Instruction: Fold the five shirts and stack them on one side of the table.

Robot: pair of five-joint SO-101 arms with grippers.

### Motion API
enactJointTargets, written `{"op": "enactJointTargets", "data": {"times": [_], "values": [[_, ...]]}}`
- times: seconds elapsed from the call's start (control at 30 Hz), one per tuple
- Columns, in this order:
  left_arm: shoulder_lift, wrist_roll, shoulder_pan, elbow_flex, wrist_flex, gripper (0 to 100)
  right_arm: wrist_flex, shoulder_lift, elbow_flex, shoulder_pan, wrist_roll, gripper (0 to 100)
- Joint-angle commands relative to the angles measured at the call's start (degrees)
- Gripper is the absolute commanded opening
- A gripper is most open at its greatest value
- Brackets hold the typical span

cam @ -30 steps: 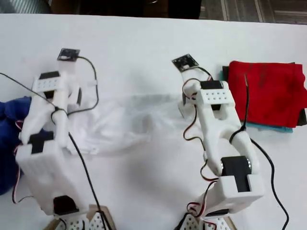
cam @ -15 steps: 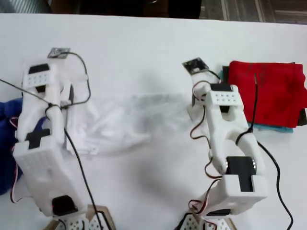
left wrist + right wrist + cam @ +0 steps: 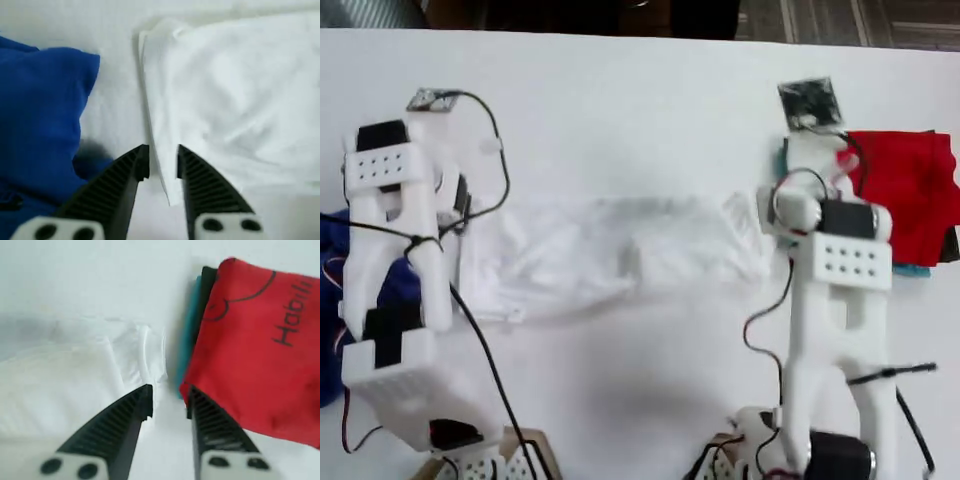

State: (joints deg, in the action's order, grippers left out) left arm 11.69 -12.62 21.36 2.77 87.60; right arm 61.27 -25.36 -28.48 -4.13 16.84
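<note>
A white shirt (image 3: 610, 250) lies spread flat across the middle of the table between the two arms. At its left edge my left gripper (image 3: 460, 205) is open by a narrow gap, and in the left wrist view the gripper (image 3: 161, 162) has the white shirt's edge (image 3: 155, 125) running between its fingers. My right gripper (image 3: 770, 210) stands open at the shirt's right end. In the right wrist view that gripper (image 3: 169, 400) has bare table between its fingers, with the white shirt's corner (image 3: 142, 355) just past one tip. A folded red shirt (image 3: 910, 190) tops a stack at the right.
A crumpled blue shirt (image 3: 335, 250) lies at the table's left edge, close to the left arm, and shows as the blue shirt (image 3: 40, 110) beside the gripper. Under the red shirt (image 3: 250, 350) lie a teal layer (image 3: 189, 340) and a dark one. The table's far half is bare.
The arms have moved apart: the right gripper went right toward the red stack and the left one went left. The white shirt still lies stretched out wide.
</note>
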Motion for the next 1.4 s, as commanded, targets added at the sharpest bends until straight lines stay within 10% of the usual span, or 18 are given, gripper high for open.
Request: {"op": "enactJointTargets", "data": {"times": [0.0,0.6,1.07,1.37], "values": [[-4.13,-0.18,0.44,-4.35,-1.85,25,-6.29,-3.47,-7.03,-0.92,-0.7,19.3],[-2.37,-5.1,3.25,-22.9,-28.57,23,-18.24,-3.82,-17.32,-0.48,-1.14,11.1],[17.67,-10.37,0.18,-6.11,-12.31,22,-18.15,-3.91,-17.23,-0.84,-1.14,11.1],[19.25,-15.47,-4.48,-5.58,-9.67,2,-18.15,-3.91,-17.23,-0.92,-1.14,11.1]]}}
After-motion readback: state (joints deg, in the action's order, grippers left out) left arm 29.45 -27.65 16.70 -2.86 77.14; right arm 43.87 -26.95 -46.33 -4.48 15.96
